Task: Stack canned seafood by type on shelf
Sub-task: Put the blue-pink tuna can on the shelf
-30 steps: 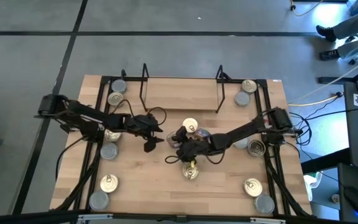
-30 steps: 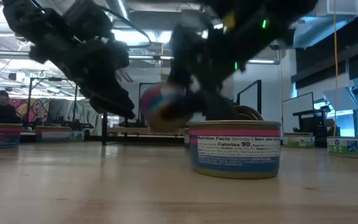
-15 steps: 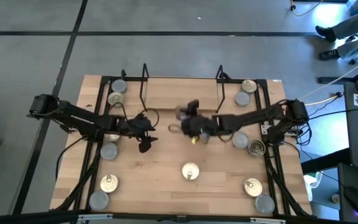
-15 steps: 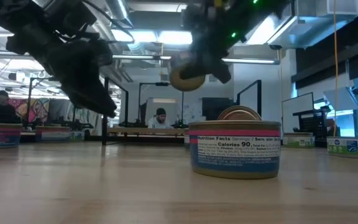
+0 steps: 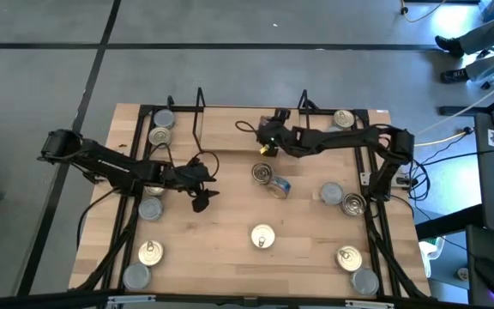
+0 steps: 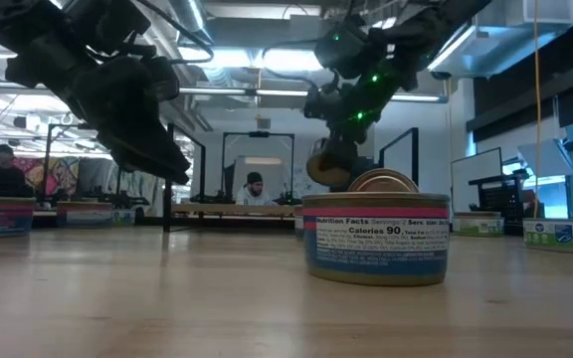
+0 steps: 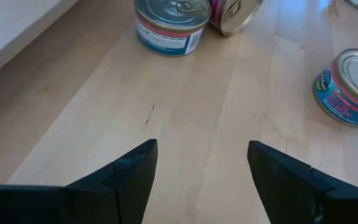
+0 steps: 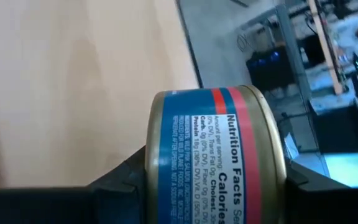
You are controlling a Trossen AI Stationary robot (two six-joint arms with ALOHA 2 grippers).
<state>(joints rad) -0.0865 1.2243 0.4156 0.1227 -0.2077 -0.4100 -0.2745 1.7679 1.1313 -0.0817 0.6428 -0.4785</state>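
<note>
Right jaws clamped on a tin, pads on its flat ends, gold rim showing. Right gripper sits over the right half of the shelf, above its light wood base between the wire end frames. Tin looks carried off-level in the wrist view, so I'd level it before lowering.

Left jaws partly open, nothing between them. Left gripper waits over bare table, left of centre, clear of the shelf.

Near to far on the table:
- front tin, upright, gold pull-tab lid, centre front. Same one in the top view.
- pair mid-table: one upright, one tipped on its side, touching or nearly.
- more tins along both side edges, left and right; mix of gold and silver-grey lids.
- shelf at the far edge, no tins visibly on it yet.

Judgement: placing step, first tin. Set it flat near one end frame so the other type gets the other end. Lower straight, open only once the tin's base is on the wood. Risk: releasing while tilted, it rolls. A person sits in the room beyond, not involved.
</note>
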